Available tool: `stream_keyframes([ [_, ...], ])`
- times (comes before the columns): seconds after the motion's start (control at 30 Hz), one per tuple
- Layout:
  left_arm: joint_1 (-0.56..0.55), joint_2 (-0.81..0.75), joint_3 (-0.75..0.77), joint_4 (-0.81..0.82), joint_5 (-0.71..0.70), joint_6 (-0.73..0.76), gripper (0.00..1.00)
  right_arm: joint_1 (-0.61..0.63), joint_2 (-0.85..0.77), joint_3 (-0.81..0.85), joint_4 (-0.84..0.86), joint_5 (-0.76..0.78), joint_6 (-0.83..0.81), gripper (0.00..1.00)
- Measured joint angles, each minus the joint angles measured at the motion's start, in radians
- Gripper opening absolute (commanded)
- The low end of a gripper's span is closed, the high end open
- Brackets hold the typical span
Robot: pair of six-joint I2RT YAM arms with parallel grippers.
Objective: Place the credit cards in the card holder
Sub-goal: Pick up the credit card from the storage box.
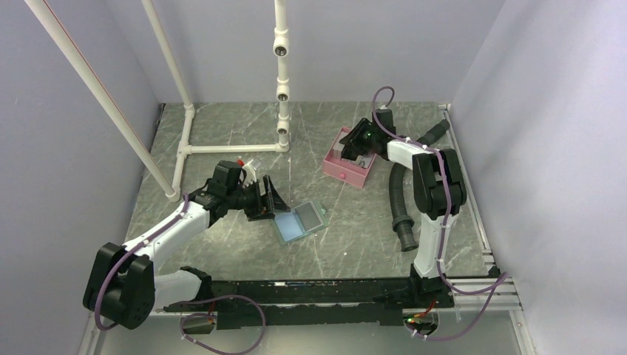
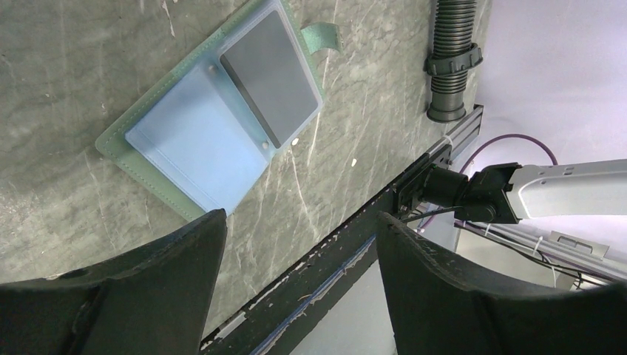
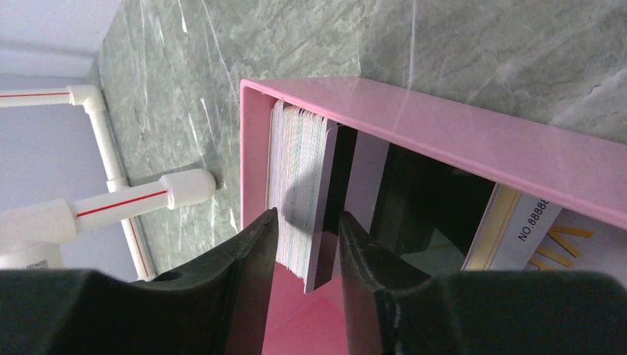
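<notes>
The card holder (image 1: 299, 220) lies open on the table, grey-green outside and light blue inside. In the left wrist view the card holder (image 2: 185, 140) has one dark grey card (image 2: 270, 74) in its right pocket. My left gripper (image 1: 268, 198) is open and empty just left of it, and shows empty in its own view (image 2: 302, 216). A stack of credit cards (image 3: 299, 163) stands on edge in the pink tray (image 3: 444, 126). My right gripper (image 3: 307, 214) straddles the stack's lower corner with narrow gaps either side. From above, the right gripper (image 1: 360, 151) is in the tray (image 1: 341, 171).
A black corrugated hose (image 1: 399, 200) lies right of the card holder. A white pipe frame (image 1: 229, 148) stands at the back left. A black rail (image 1: 310, 285) runs along the front edge. Another card with printed numbers (image 3: 532, 222) lies in the tray.
</notes>
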Motion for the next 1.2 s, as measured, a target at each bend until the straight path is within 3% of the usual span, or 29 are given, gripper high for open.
stream_keyframes([
  [0.8, 0.0, 0.0, 0.0, 0.0, 0.0, 0.0, 0.79, -0.013, -0.027, -0.043, 0.036, -0.03, 0.024, 0.03],
  [1.2, 0.0, 0.005, 0.001, 0.003, 0.008, 0.0, 0.8, -0.013, -0.147, -0.076, -0.062, -0.009, -0.019, 0.0],
])
